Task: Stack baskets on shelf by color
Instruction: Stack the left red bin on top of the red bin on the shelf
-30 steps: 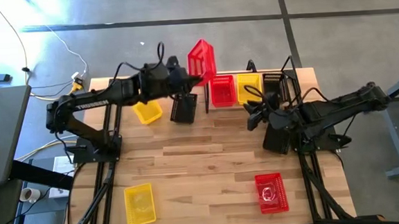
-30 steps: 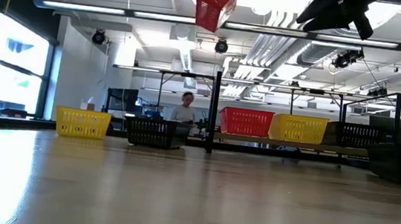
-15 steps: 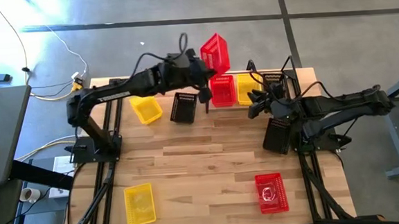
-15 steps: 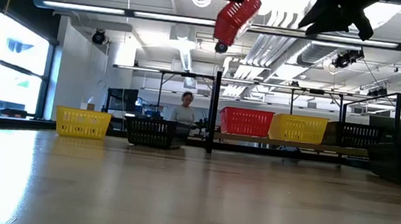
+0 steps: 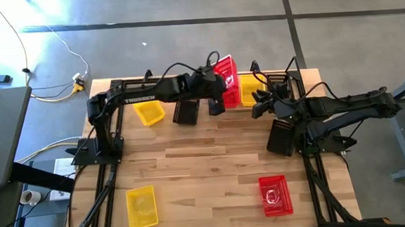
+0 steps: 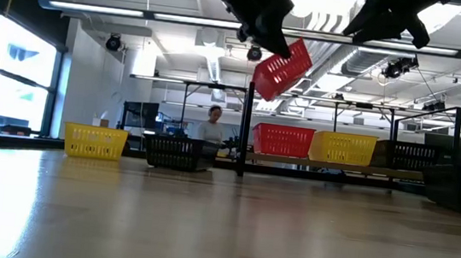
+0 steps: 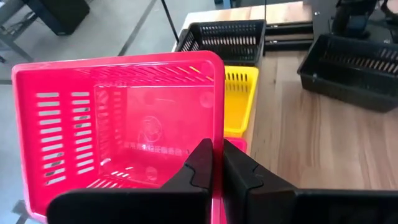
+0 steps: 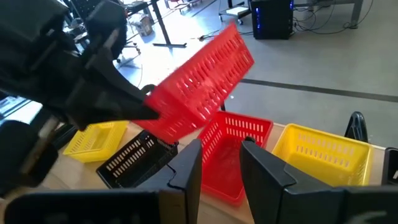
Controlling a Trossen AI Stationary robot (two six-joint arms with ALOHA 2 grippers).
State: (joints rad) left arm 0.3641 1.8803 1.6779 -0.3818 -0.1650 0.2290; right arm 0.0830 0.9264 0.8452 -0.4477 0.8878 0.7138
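Wooden tabletop (image 5: 212, 155) fills the high view, where the left gripper (image 5: 218, 84) at 12 o'clock carries a red basket (image 5: 227, 73) over the shelf (image 5: 295, 76), whose red shelf basket (image 5: 227, 98) and yellow shelf basket (image 5: 250, 91) sit side by side, while the right gripper (image 5: 258, 108) waits at 2 o'clock. Low view: the red basket (image 6: 281, 68) hangs tilted above the shelf. Left wrist view: fingers (image 7: 202, 168) pinch the basket's wall; right wrist view: right fingers (image 8: 189, 165) stand apart, holding nothing.

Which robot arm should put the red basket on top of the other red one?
The left. Its left gripper is already pinching the tilted red basket just above the red basket on the shelf. The right gripper is open and empty, beside the shelf.
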